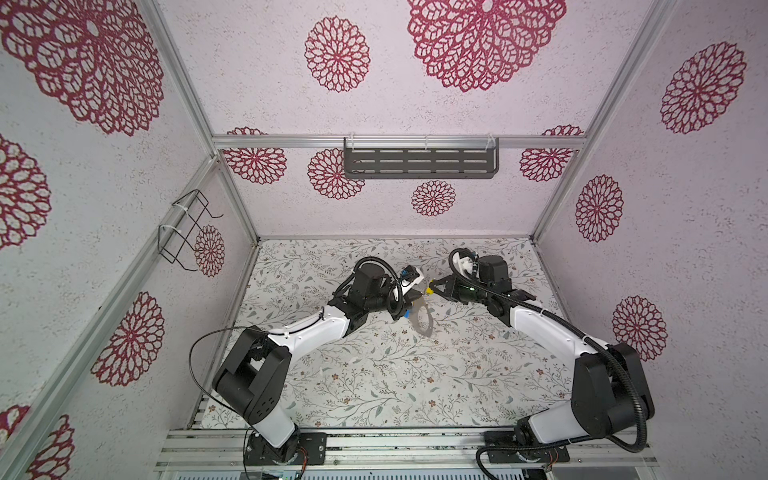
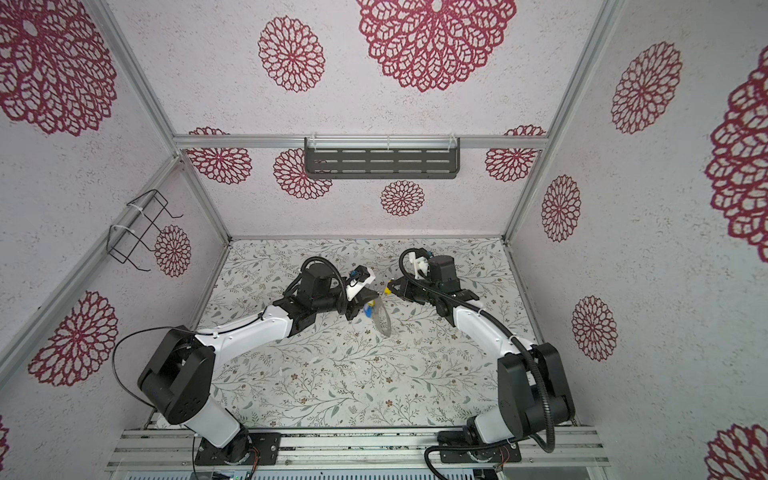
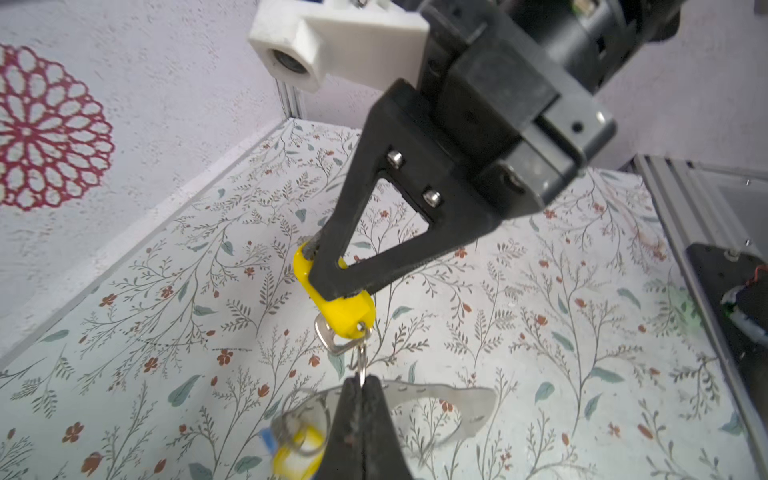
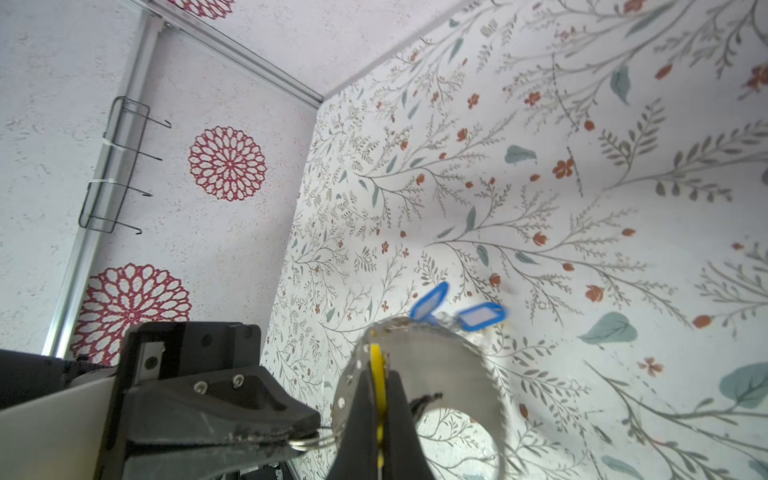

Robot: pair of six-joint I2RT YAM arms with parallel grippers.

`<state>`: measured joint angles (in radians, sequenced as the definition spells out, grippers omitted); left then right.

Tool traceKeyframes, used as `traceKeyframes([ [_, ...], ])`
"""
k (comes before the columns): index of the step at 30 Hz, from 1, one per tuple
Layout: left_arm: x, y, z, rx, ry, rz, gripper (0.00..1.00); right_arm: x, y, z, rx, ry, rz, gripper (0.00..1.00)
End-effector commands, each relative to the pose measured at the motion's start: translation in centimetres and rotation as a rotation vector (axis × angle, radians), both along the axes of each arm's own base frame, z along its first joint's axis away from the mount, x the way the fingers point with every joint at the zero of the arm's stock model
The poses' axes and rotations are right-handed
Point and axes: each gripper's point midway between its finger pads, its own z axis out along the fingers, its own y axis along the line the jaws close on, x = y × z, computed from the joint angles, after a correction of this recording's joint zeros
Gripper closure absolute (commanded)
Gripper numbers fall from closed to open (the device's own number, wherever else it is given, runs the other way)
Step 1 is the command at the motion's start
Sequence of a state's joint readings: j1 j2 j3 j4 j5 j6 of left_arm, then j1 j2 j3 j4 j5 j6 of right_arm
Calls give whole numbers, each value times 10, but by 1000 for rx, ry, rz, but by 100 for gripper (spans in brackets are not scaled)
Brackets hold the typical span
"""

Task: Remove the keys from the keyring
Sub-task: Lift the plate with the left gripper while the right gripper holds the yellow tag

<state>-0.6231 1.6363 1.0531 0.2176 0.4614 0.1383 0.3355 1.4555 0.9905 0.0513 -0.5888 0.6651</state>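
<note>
- left gripper (image 3: pixel 362 384): the fingers are pressing fully together, pinching a small metal loop (image 3: pixel 360 361).
- right gripper (image 4: pixel 377 376): the fingers are clamping tight on a yellow key tag (image 3: pixel 345 313). The loop is hanging from that tag's end.
- The two grippers are meeting tip to tip over the middle of the table, slightly toward the far side.
- keyring (image 4: pixel 440 365): it is hanging tilted just under the left gripper, on its near side. It is not touching the table.
- blue key tags (image 4: pixel 430 300) are dangling at the keyring's rim.
- A yellow-and-blue tag cluster (image 3: pixel 297 451) is showing blurred beside the left fingers, and its count is unclear.
- A grey slotted shelf (image 1: pixel 419 163) is hanging on the far wall, and a black wire rack (image 1: pixel 187 232) on the left wall.
- The table (image 1: pixel 374 374) is carrying a floral leaf print, and the pale walls (image 1: pixel 249 83) are showing red rosettes.
- In both top views the left fingertips are mostly hidden behind the wrist, and the tags are too small to read.
</note>
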Motion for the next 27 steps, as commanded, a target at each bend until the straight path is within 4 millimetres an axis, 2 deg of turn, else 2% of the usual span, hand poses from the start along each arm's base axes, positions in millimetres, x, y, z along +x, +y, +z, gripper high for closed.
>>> traceKeyframes([
  [1, 6, 2, 98, -286, -128, 36, 100, 7, -20, -25, -92, 28, -91, 100],
  [5, 18, 4, 130, -518, -133, 125, 100, -7, 13, -10, -74, -20, -70, 100],
  [8, 24, 7, 139, -640, -169, 223, 100, -17, 33, -5, -30, -40, -71, 100],
  [12, 34, 21, 141, -742, -193, 398, 100, -19, 36, -6, -6, -40, -94, 100],
  [17, 33, 45, 148, -926, -232, 509, 100, -14, 20, 0, -15, -53, -187, 100],
  [18, 32, 50, 150, -961, -238, 521, 100, -11, 10, -4, -43, -43, -238, 100],
  [20, 30, 59, 154, -1010, -228, 542, 100, -4, -27, -22, -107, 21, -386, 100],
  [23, 29, 69, 156, -1042, -195, 555, 100, 1, -70, -35, -57, 54, -492, 100],
  [25, 28, 72, 158, -1062, -183, 543, 100, 4, -74, -30, -46, 41, -472, 100],
  [27, 29, 71, 157, -1077, -153, 526, 100, 7, -67, -17, -39, 5, -422, 100],
])
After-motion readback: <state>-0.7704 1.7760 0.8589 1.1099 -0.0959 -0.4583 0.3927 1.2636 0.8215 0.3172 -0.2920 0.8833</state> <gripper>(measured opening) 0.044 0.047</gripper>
